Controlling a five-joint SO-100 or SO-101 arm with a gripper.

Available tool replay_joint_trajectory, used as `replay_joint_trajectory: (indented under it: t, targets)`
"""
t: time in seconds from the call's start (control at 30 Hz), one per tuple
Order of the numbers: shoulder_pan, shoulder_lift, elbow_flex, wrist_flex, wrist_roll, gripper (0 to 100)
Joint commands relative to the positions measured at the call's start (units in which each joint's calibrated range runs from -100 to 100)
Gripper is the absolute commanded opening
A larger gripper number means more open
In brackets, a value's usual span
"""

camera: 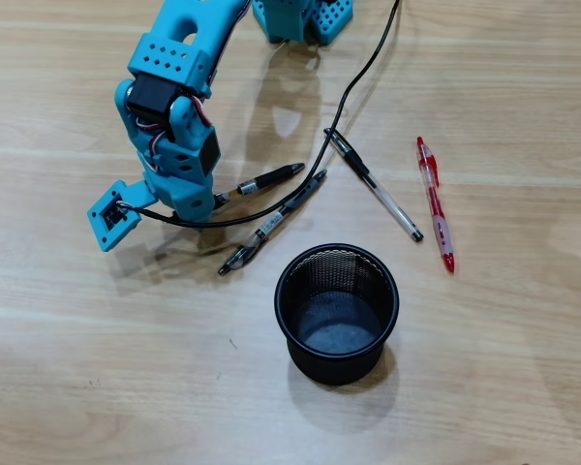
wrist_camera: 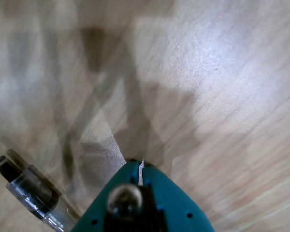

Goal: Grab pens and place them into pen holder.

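Note:
In the overhead view my teal gripper (camera: 203, 201) hangs low over the table, left of the pen holder (camera: 336, 312), a black mesh cup standing empty. One black pen (camera: 266, 179) lies with its left end right at my gripper. A second black pen (camera: 271, 225) lies slanted just below it. Further right lie a clear pen with a black cap (camera: 378, 189) and a red pen (camera: 435, 203). In the wrist view my gripper (wrist_camera: 141, 165) is shut, only a thin slit between its tips and nothing in them. A clear-barrelled pen (wrist_camera: 31, 193) lies at the lower left, running under my finger.
A black cable (camera: 353, 92) runs from the top of the overhead view, crosses the clear pen's cap and loops to the wrist camera (camera: 111, 218). The arm's base (camera: 300, 19) stands at the top edge. The table is bare wood.

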Motion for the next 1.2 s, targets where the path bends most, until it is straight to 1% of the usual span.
replay_joint_trajectory:
  t: [0.0, 0.03, 0.07, 0.17, 0.4, 0.43, 0.53, 0.67, 0.9, 1.0, 1.1, 1.17]
  targets:
    - [1.8, -1.2, -1.7, 0.0, 2.1, 8]
    - [1.9, -2.4, -1.4, 0.0, 2.2, 17]
    - [2.1, -3.3, -1.1, 0.0, 2.6, 22]
    - [3.1, -7.3, 2.0, -0.1, 3.8, 30]
    - [1.1, -16.6, 7.5, 0.2, 3.3, 31]
    - [-0.6, -21.0, 10.8, 3.0, 2.8, 31]
    - [-2.5, -24.6, 13.9, 7.5, 0.5, 31]
    - [-4.0, -27.7, 17.8, 11.1, -1.4, 30]
    - [-4.1, -28.9, 22.7, 10.4, -2.6, 30]
    - [-3.7, -28.5, 24.8, 7.8, -2.6, 30]
    - [-3.5, -28.4, 29.3, 1.6, -2.7, 30]
    - [-4.0, -28.4, 33.2, -3.6, -3.8, 30]
